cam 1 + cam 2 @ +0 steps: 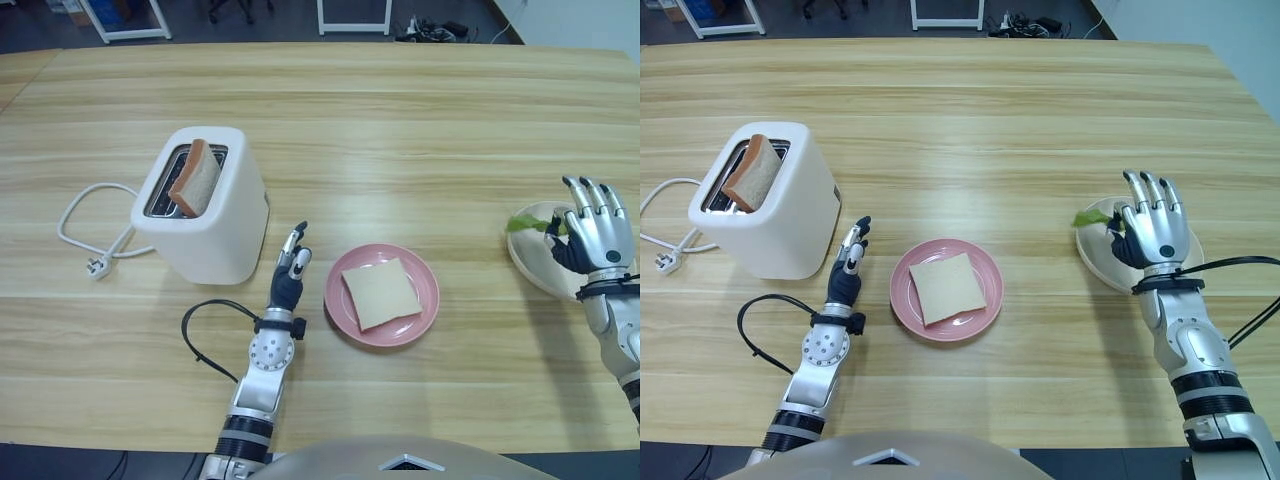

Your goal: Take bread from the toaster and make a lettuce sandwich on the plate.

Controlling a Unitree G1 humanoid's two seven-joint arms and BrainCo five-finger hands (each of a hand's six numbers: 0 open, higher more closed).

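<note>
A white toaster [205, 220] stands on the table's left, with one bread slice [194, 178] sticking up from its slot. To its right, a pink plate [337, 306] carries a flat bread slice [381, 293]. My left hand [291, 268] hovers between the toaster and the plate, fingers straight and empty. At the right, green lettuce [528, 223] is held above a white bowl [530, 262]. My right hand [1150, 228] hovers over that bowl with fingers spread, holding the lettuce at its thumb side.
The toaster's white cord [85, 200] loops off to the left and ends in a plug [97, 266] lying on the wood. Behind the toaster and plates the wooden table [400, 120] runs wide and bare to its far edge.
</note>
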